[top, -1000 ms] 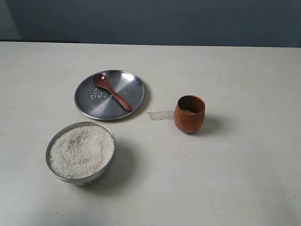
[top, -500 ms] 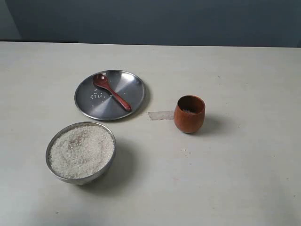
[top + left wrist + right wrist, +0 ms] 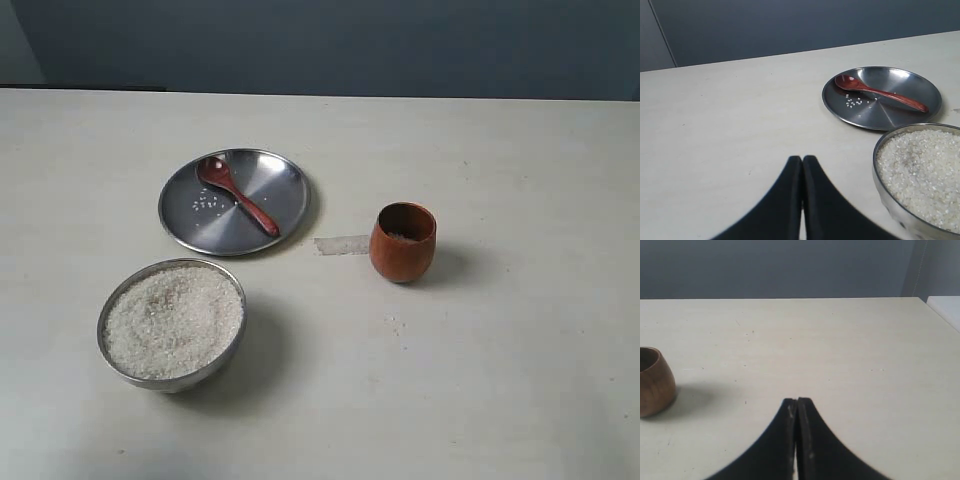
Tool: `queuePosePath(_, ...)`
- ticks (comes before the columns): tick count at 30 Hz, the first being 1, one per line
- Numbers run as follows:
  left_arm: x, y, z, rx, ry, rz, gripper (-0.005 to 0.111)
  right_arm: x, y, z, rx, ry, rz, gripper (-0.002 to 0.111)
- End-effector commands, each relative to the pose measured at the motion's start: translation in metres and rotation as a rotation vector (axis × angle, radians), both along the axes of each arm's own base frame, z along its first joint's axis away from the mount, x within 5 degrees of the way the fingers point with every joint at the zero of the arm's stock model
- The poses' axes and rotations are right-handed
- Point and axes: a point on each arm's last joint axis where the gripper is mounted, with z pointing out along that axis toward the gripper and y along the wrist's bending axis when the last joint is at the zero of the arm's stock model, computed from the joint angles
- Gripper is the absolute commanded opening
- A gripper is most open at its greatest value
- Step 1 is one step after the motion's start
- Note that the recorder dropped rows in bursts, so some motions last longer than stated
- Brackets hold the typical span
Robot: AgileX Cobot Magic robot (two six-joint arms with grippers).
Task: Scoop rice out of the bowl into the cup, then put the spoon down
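Both arms are clear of the work, and none of either shows in the exterior view. The left jaws are pressed shut tip to tip with nothing between them, hanging above bare tabletop [image 3: 500, 380] just beside the bowl [image 3: 170, 382]. The right jaws are shut and empty as well, far from the bowl on the other side of the cup [image 3: 402, 250].

The bowl is heaped nearly to its rim with rice [image 3: 173, 320]. In the exterior view, the flat steel plate [image 3: 285, 180] lies just behind the bowl and a little to its right. The spoon [image 3: 237, 195] lies flat on that plate, scoop end on the far side from the bowl and handle slanting back toward the plate's near-right rim. A small scatter of loose grains [image 3: 205, 203] sits on the plate beside the spoon. The cup stands upright well to the right of the bowl, with a strip of tape [image 3: 341, 244] on the tabletop touching or nearly touching its bowl-facing side. You can make out a little pale rice low inside the cup, though not how much.

Going by this, the scoop and the put-down look done: there is rice in the cup, the spoon is at rest and nothing is held. All that may be left is for you to judge whether the cup holds enough. A few stray grains [image 3: 395, 323] lie on the tabletop just in front of the cup, on its near side.
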Motion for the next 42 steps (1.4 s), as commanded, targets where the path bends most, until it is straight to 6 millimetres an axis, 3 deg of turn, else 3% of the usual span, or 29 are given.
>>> queuePosePath(1, -0.0001, 0.0002, -0.0009, -0.004, -0.005, 0.004, 0.0, -0.0002, -0.0002, 0.0021, 0.0, -0.015, -0.005, 0.0)
queuePosePath(42, -0.0001, 0.0002, -0.0009, -0.004, -0.005, 0.004, 0.0, -0.0002, -0.0002, 0.0021, 0.0, -0.015, -0.005, 0.0)
